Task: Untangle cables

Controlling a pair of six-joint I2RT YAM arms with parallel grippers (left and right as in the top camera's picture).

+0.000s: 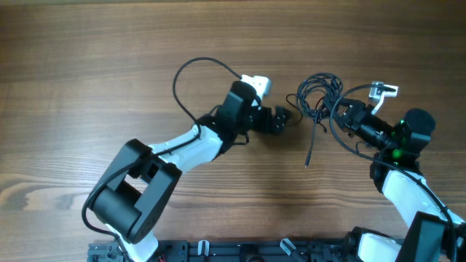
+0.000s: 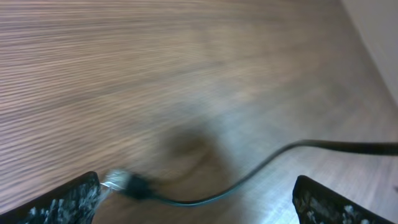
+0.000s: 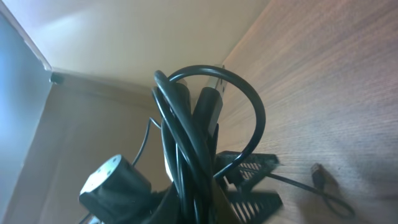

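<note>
The cables [image 1: 317, 93] are thin black wires bunched in loose loops right of the table's middle. One strand trails down to a plug end [image 1: 306, 164]. My right gripper [image 1: 346, 116] is shut on the bundle's right side. In the right wrist view the gathered wires [image 3: 186, 118] rise from between the jaws [image 3: 214, 186], lifted off the wood. My left gripper [image 1: 281, 121] is open just left of the bundle. In the left wrist view its fingers [image 2: 199, 202] stand wide apart around one strand [image 2: 249, 180] with a plug end [image 2: 127, 182] lying on the table.
The wooden table [image 1: 87, 65] reaches out on all sides. A white wrist camera unit [image 1: 256, 84] sits on the left arm, another [image 1: 384, 90] on the right. A thicker arm cable [image 1: 191, 69] loops behind the left arm. Another plug [image 3: 318, 175] lies on the wood.
</note>
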